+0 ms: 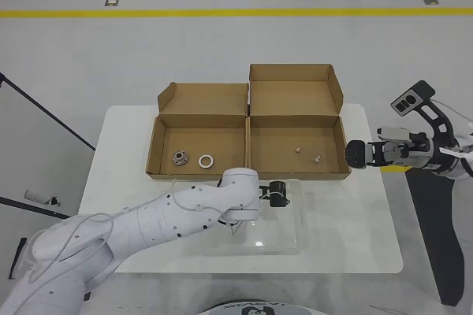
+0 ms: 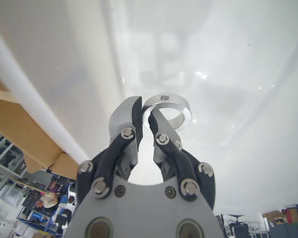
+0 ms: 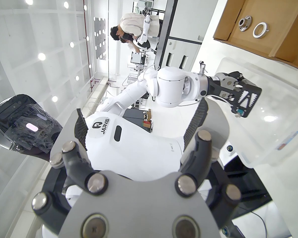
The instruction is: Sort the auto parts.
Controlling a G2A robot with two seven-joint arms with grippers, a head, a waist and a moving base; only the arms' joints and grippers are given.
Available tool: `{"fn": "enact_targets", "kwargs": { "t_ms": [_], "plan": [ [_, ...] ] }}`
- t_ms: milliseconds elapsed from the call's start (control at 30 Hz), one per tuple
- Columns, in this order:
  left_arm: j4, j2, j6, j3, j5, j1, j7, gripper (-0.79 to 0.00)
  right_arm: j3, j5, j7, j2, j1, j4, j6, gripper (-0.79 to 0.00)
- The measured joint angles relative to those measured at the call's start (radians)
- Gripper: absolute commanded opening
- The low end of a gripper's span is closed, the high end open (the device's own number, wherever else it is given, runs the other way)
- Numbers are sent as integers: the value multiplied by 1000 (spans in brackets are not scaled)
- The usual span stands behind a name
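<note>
My left gripper [image 2: 145,116] is shut on the wall of a silver ring [image 2: 185,112], with one finger inside the ring and the other outside. It holds the ring low over a clear plastic tray [image 1: 293,236] at the table's middle, where the left gripper [image 1: 281,191] hangs above the tray's far edge. My right gripper [image 3: 139,122] stands open and holds nothing. It hovers at the right end of the cardboard boxes [image 1: 350,153]. The left box [image 1: 159,134] holds a metal flange [image 1: 179,160] and a second ring [image 1: 207,161].
The right box [image 1: 336,130] holds two small screws [image 1: 298,148] [image 1: 317,157]. Both boxes have upright flaps at the back. Bare white table [image 1: 355,228] lies to the right of the tray and in front of the boxes.
</note>
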Motion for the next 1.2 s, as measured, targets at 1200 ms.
{"fn": "enact_targets", "kwargs": {
  "t_ms": [1200],
  "plan": [
    [-363,211,-140,-710,-388,410,613,-785,0,0,0,0,0,0,0,0]
  ]
}}
